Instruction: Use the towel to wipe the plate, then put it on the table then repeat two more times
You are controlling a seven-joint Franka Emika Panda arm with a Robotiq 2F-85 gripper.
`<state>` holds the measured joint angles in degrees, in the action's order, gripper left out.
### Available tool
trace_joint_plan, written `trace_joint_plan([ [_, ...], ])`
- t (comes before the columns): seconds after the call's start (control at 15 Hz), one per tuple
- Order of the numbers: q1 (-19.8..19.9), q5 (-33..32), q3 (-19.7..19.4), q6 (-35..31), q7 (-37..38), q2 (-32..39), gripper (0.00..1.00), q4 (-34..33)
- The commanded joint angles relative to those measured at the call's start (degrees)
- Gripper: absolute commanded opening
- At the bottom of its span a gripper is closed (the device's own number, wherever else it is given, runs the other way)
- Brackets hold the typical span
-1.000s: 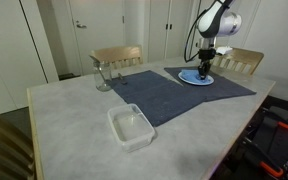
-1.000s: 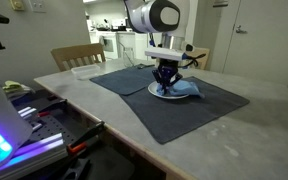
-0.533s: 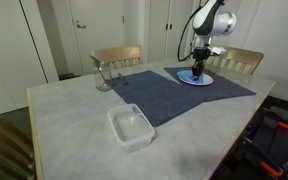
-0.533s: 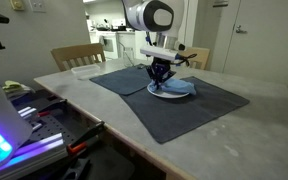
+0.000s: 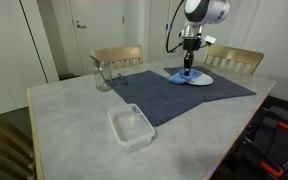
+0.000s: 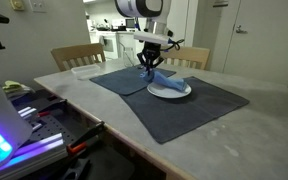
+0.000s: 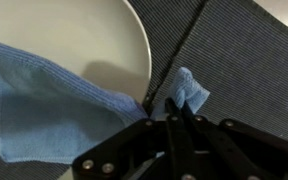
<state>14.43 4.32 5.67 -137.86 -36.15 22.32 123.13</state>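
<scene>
Towel (image 7: 54, 105), light blue, lies mostly on the white plate (image 7: 94, 30), with one corner drawn over the plate's rim above the dark woven mat (image 7: 249, 60). The end effector (image 7: 174, 108) is clenched on that corner. Its fingers are pressed together just outside the rim, and a tuft of cloth pokes out beyond them. In both exterior views the arm stands upright beside the plate's edge, on the side facing a clear glass vessel (image 5: 102, 76). The fingertips are clear of the mat.

The plate sits on the mat with dark cloth showing around it, and the mat's borders stop short of the table (image 5: 69, 120) edges. Well apart from the plate and off the mat, a clear plastic container (image 5: 131, 127) stands near a table edge. Pale tabletop shows between the container and the mat. Two wooden chairs (image 5: 117, 56) are pushed in at the table edge nearest the plate.
</scene>
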Motion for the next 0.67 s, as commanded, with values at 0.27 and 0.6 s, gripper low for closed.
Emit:
trace_joint_plan([
  [0.27, -3.58, 5.54, 3.11, 11.25, -12.67, -6.46, 0.01, 0.99],
  [0.6, -6.49, 11.68, 3.69, 18.88, -22.36, -10.64, 0.01, 1.12],
])
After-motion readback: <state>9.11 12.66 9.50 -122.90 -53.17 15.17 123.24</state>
